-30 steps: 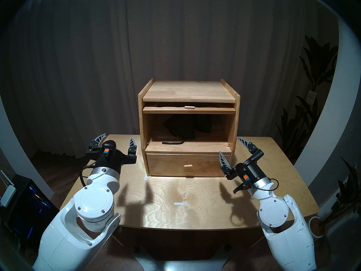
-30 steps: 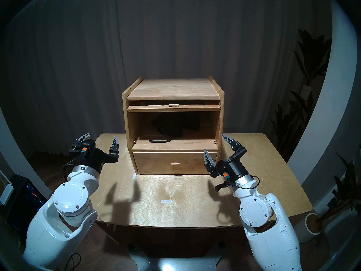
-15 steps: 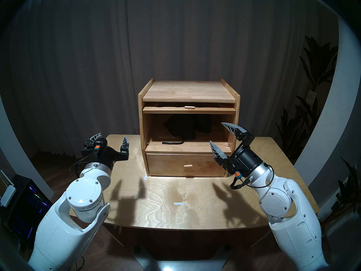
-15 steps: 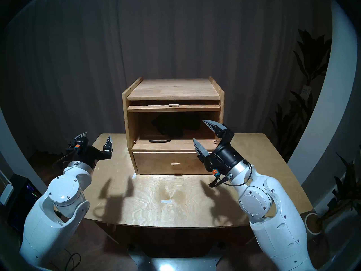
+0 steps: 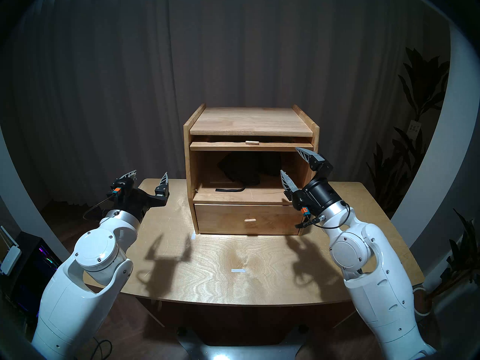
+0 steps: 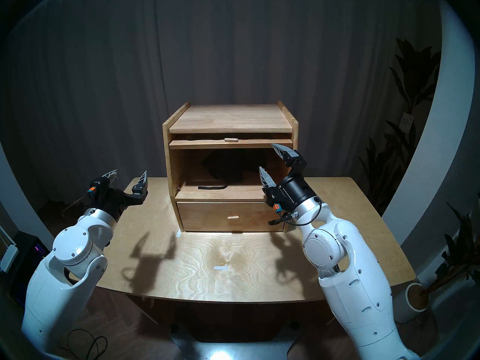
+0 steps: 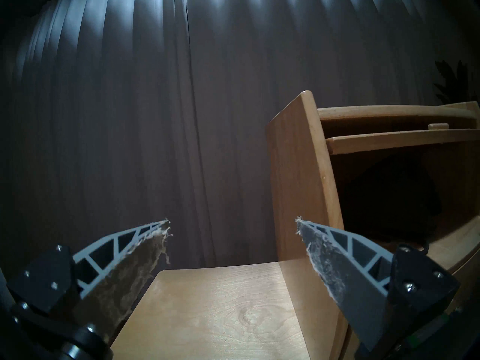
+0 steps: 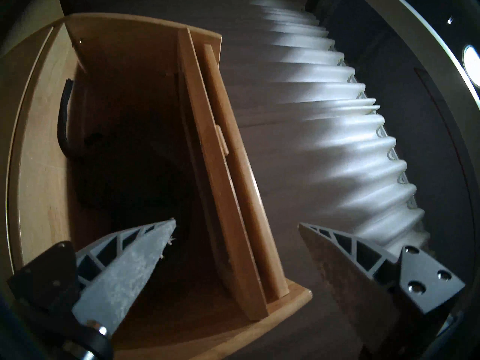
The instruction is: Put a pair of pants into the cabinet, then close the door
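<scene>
pants: the pants (image 5: 242,169) lie as a dark charcoal knit bundle deep in the cabinet's large compartment, toward its back; a black drawstring (image 5: 230,189) trails forward onto the compartment floor, likely because the soft cloth slumped.
cabinet: the cabinet (image 5: 250,123) is a boxy light-wood piece with raised side rails, standing at the middle of the table's far edge.
door: the door (image 5: 251,146) is slid flat into a slot under the top, only its front edge and small peg knob (image 5: 251,142) showing, so the compartment stands open; closing is not yet done.
drawer: the drawer (image 5: 248,219) below has a plain solid front with its own peg.
right tool: the right tool (image 5: 293,161) is spread wide and empty, raised before the compartment's right side, apparently to reach for the door.
left tool: the left tool (image 5: 149,173) is spread wide, empty, over the table's far left corner, clear of the cabinet; its ribbed grey fingers (image 7: 327,250) carry frayed, worn pads.
table: the table (image 5: 259,273) is pale plywood with swirling grain.
</scene>
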{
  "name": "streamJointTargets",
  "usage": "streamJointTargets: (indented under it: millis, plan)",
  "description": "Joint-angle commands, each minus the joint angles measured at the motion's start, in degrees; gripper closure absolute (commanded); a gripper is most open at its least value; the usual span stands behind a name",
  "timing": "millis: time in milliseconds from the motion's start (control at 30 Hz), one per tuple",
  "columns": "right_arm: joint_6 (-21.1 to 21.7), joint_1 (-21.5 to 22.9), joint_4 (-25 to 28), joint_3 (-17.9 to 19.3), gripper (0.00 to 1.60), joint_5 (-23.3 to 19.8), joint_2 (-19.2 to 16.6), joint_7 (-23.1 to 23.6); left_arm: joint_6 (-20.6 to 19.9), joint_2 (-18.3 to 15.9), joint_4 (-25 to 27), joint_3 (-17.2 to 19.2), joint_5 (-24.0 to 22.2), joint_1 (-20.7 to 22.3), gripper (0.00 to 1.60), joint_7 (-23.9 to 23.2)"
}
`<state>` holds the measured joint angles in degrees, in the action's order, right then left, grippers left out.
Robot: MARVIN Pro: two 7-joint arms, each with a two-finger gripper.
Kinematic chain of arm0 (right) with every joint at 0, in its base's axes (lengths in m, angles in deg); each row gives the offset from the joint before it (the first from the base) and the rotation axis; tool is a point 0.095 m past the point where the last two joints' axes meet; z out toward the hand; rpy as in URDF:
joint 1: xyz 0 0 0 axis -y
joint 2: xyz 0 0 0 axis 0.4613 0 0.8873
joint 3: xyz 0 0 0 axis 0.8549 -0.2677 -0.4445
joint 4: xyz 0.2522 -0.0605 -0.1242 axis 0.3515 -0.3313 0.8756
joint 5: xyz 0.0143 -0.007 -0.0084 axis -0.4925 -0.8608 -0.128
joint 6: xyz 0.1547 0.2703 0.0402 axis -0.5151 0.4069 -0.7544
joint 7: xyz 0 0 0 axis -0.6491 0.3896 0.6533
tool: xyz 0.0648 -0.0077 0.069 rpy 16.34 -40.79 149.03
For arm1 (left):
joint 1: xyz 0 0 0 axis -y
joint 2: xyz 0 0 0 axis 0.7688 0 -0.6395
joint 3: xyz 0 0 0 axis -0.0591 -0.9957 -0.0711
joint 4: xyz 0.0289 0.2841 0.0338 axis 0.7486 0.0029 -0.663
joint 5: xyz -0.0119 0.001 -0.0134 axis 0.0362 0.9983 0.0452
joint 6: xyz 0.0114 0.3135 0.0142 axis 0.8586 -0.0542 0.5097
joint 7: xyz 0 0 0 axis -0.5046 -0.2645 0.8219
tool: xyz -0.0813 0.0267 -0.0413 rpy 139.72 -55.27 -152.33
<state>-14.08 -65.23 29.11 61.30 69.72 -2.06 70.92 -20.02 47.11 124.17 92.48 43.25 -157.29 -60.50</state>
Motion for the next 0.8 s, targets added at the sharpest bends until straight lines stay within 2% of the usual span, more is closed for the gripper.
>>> streamJointTargets:
  millis: [0, 200, 333, 400, 533, 667, 767]
  plan:
    - [4.0, 6.3, -0.5, -3.0, 0.00, -0.8, 6.5, -2.0, 6.0, -1.3, -0.8, 2.9, -3.2, -0.4, 0.00, -6.2]
    - [7.9, 8.6, -1.7, -5.0, 0.00, 2.4, 8.3, -3.7, 11.1, -2.2, -2.9, 4.6, -6.7, -1.4, 0.00, -12.5]
    - [10.3, 10.2, -1.8, -6.8, 0.00, 8.4, 6.0, -2.7, 14.8, -2.8, -4.5, 5.6, -9.0, -2.0, 0.00, -17.3]
    - [11.7, 10.6, -2.2, -7.4, 0.00, 12.2, 4.4, -1.6, 16.5, -3.1, -5.3, 5.9, -10.1, -2.2, 0.00, -19.4]
    - [15.3, 8.1, -0.4, -7.0, 0.00, 17.8, 1.2, 2.3, 18.6, -3.4, -6.6, 6.3, -11.7, -2.4, 0.00, -22.9]
    - [19.6, 6.5, 2.7, -6.2, 0.00, 21.0, 1.3, 6.8, 20.9, -3.6, -8.0, 6.8, -13.4, -2.4, 0.00, -26.8]
    - [21.7, 6.0, 4.3, -6.1, 0.00, 21.4, 2.8, 9.4, 22.3, -3.7, -9.0, 7.0, -14.7, -2.2, 0.00, -29.4]
